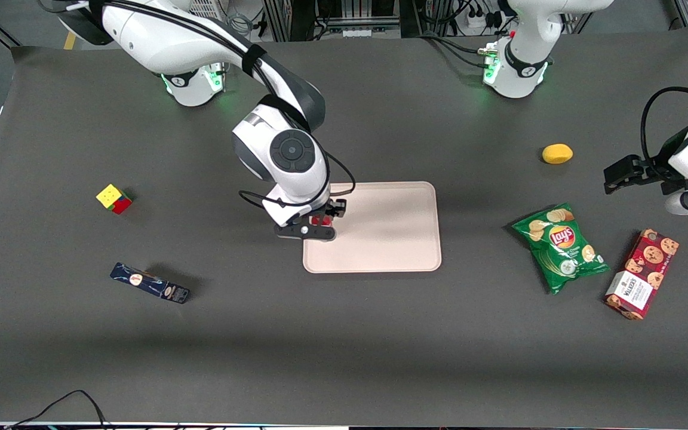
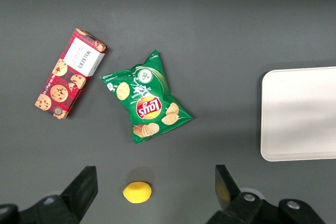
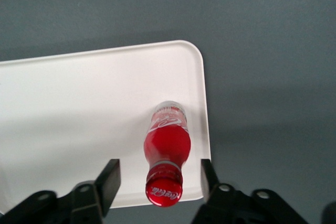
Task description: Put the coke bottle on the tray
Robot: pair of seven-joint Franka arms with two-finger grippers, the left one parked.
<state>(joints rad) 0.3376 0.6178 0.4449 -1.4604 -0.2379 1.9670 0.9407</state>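
The coke bottle [image 3: 168, 148], red with a red cap and white script, stands upright on the pale pinkish-beige tray [image 3: 79, 103], close to a rounded corner. My right gripper [image 3: 159, 179] is open above it, one finger on each side of the cap with a gap to each, so nothing is gripped. In the front view the gripper [image 1: 320, 226] hovers over the tray [image 1: 392, 233] at the edge toward the working arm's end. There only a bit of the red bottle [image 1: 318, 220] shows under the hand. The tray's edge [image 2: 299, 114] also shows in the left wrist view.
A colour cube [image 1: 113, 198] and a dark blue box [image 1: 150, 283] lie toward the working arm's end. Toward the parked arm's end lie a yellow lemon [image 1: 557, 153], a green Lay's bag [image 1: 561, 246] and a red cookie box [image 1: 642, 273].
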